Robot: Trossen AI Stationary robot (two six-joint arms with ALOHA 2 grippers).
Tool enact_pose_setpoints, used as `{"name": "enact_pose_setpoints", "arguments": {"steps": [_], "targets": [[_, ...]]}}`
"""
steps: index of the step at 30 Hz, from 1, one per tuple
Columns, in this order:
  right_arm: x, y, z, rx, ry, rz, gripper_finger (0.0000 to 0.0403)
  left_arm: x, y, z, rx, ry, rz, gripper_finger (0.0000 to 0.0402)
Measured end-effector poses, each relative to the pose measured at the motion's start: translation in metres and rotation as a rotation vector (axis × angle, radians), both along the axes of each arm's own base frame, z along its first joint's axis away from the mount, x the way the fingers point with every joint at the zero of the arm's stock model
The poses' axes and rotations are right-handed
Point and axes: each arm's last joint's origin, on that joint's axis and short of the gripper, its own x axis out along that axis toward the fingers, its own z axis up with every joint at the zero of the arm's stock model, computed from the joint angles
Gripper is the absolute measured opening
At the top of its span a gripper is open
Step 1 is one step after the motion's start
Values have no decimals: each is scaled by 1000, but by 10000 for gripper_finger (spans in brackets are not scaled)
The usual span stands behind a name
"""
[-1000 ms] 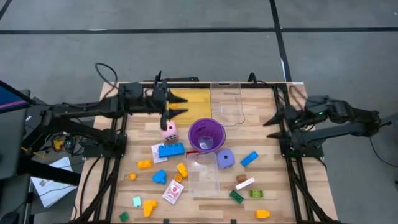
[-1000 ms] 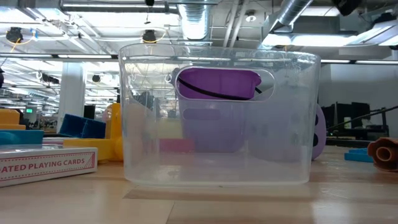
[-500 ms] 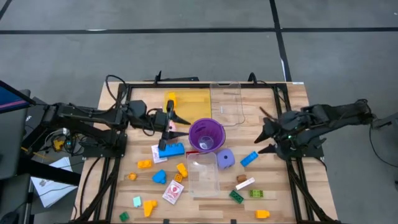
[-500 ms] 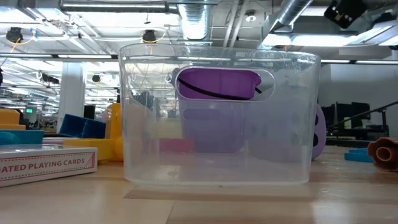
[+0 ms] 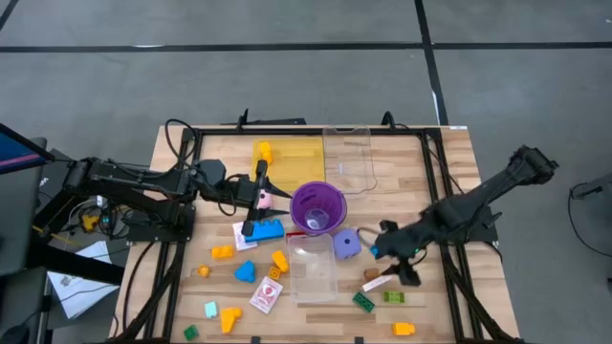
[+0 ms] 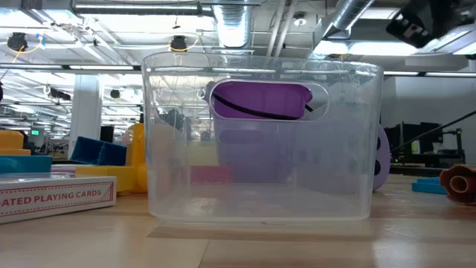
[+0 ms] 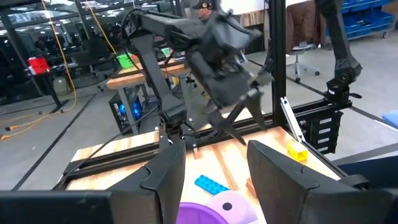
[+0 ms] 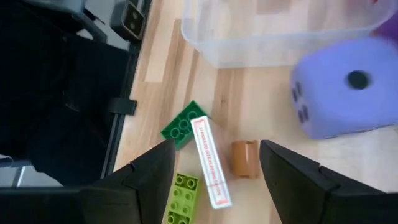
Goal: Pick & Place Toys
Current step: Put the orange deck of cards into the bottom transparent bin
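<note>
Toys lie scattered on the wooden table: a blue brick (image 5: pixel 263 230), orange bricks (image 5: pixel 222 251), a purple die (image 5: pixel 346 245), a white-red card (image 8: pixel 208 163), a brown piece (image 8: pixel 244 158) and green bricks (image 8: pixel 182 127). My left gripper (image 5: pixel 271 196) hovers open and level, left of the purple cup (image 5: pixel 317 206), over the partly hidden pink die (image 5: pixel 258 199). Nothing is between its fingers (image 7: pixel 165 180). My right gripper (image 5: pixel 387 256) stands open, slanting down over the card and brown piece, right of the purple die (image 8: pixel 345 93). It touches nothing.
A yellow tray (image 5: pixel 292 153) holding a yellow brick (image 5: pixel 263 151) and a clear tray (image 5: pixel 349 158) stand at the far edge. Another clear tray (image 5: pixel 313 268) sits near the front, close before the low camera (image 6: pixel 260 141). A playing-card box (image 5: pixel 266 294) lies on the near left.
My right gripper has swung from the table's right edge toward the middle and near side. It has sunk and tipped downward over the pieces beside the purple die. My left gripper has moved from over the yellow tray toward the near edge and a little down, uncovering a yellow brick in that tray.
</note>
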Motion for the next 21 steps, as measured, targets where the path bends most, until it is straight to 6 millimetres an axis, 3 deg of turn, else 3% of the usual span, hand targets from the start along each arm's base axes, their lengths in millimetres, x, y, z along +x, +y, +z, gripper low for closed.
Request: {"name": "enact_pose_setpoints", "arguments": {"steps": [6, 10, 21], "targets": [[17, 25, -28, -52, 31, -8, 228, 0, 0, 1, 0, -6, 0, 167], [19, 32, -46, -110, 101, -16, 222, 0, 0, 2, -1, -20, 0, 167], [16, 44, -72, -239, 195, 13, 178, 0, 0, 3, -2, -29, 0, 167]]}}
